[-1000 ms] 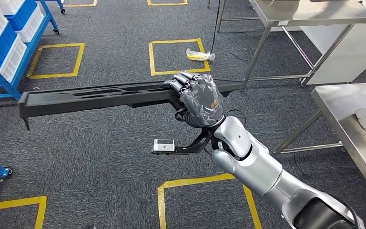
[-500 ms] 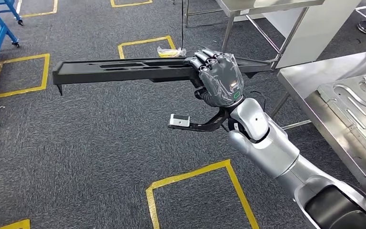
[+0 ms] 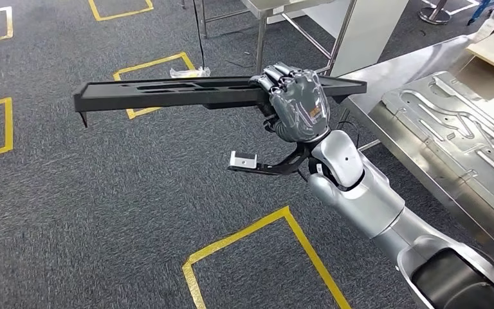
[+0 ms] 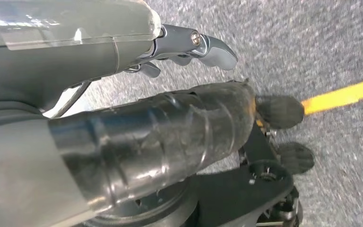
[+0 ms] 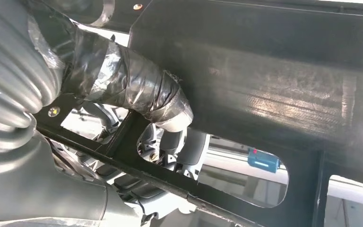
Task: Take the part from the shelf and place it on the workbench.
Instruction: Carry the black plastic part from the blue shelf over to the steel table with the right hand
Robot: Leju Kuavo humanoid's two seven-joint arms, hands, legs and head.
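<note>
One long black part (image 3: 186, 91) is gripped near its right end by the right hand (image 3: 294, 103) and carried level above the carpet; placement on the steel counter (image 3: 386, 72) alongside is judged next, once swung over it

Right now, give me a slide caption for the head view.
Right hand carries a long black part level above grey carpet, nearing the steel workbench.

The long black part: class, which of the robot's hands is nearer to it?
Right. The right hand grips the long black part towards one end. The left hand hangs over the carpet, apart from the part.
</note>
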